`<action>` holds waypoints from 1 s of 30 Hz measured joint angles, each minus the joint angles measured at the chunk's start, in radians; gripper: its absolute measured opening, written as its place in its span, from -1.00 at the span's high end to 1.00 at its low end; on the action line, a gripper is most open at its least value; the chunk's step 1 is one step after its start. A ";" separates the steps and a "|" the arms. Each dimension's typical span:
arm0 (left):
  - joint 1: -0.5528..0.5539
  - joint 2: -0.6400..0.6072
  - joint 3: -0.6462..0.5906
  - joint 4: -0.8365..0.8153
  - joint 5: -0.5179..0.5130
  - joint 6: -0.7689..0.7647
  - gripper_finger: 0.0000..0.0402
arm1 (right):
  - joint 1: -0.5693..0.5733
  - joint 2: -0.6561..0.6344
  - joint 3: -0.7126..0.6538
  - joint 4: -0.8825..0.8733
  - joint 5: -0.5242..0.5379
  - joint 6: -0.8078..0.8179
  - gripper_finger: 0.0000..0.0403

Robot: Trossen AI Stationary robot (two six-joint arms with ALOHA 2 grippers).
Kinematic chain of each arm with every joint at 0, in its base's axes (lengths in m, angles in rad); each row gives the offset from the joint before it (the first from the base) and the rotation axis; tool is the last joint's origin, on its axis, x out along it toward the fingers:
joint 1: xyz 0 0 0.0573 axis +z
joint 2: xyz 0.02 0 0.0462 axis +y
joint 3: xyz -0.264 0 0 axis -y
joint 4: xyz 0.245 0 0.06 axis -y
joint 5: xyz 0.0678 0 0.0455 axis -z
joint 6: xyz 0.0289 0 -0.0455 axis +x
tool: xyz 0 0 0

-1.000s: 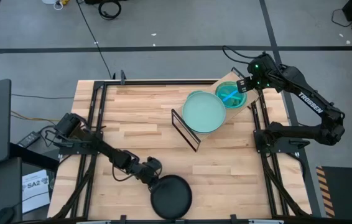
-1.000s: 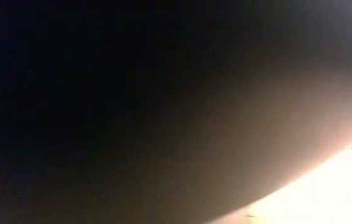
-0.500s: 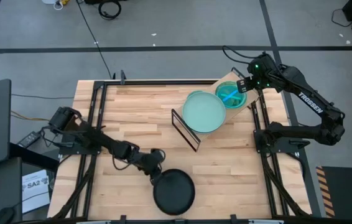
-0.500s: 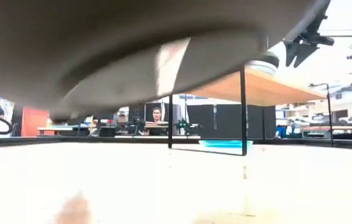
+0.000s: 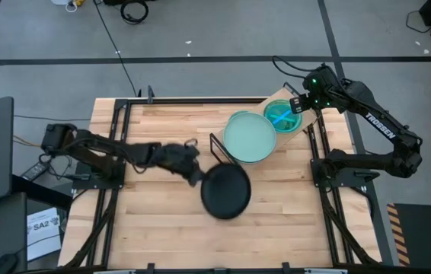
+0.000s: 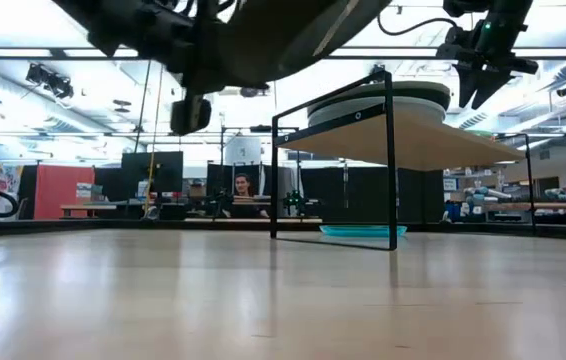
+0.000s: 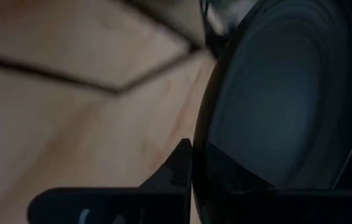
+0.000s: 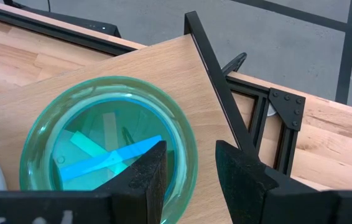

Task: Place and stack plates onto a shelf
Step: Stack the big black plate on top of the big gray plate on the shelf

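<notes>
My left gripper (image 5: 194, 170) is shut on a black plate (image 5: 225, 190), held in the air above the table's middle, just left of the shelf. The plate also shows in the low view (image 6: 283, 30) and the left wrist view (image 7: 288, 106). The shelf (image 5: 275, 97), a wooden board on a black wire frame, carries a mint green plate (image 5: 250, 137) and a smaller teal plate (image 8: 107, 149). My right gripper (image 8: 188, 168) stands open above the shelf's far right part, by the teal plate's rim. A light blue plate (image 6: 361, 231) lies on the table under the shelf. My left gripper pinches the black plate's rim (image 7: 201, 155) between its two fingers, on the side of the plate toward the table's left. The fingers come from the table's left, slanting down. The plate is lifted clear of the table and tilted.
The shelf's black frame (image 5: 227, 160) stands right beside the held plate. Black rails (image 5: 113, 144) run along the table's left and right sides. Bare wood lies at the table's near side (image 5: 200, 243). People sit in the room behind the table (image 6: 241, 190).
My left gripper has swung from the table's near edge up and toward the far right, toward the shelf, staying shut. The black plate has gone with it, from low by the near edge to lifted clear above the table's middle.
</notes>
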 joint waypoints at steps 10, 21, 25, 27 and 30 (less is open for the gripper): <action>0.245 -0.070 0.077 -0.055 0.148 0.058 0.92 | 0.000 0.000 0.000 0.000 -0.003 0.000 0.29; 0.402 0.039 0.694 -0.656 0.129 0.461 0.92 | 0.000 0.000 0.000 0.000 -0.009 0.000 0.29; 0.428 0.132 0.883 -0.785 0.119 0.541 0.92 | 0.000 0.000 0.000 0.000 -0.010 0.000 0.29; 0.440 0.183 0.964 -0.845 0.121 0.569 0.92 | 0.000 0.000 0.000 0.000 -0.010 0.000 0.29; 0.452 0.268 1.063 -0.892 0.122 0.603 0.92 | 0.000 0.000 0.000 0.000 -0.010 0.000 0.29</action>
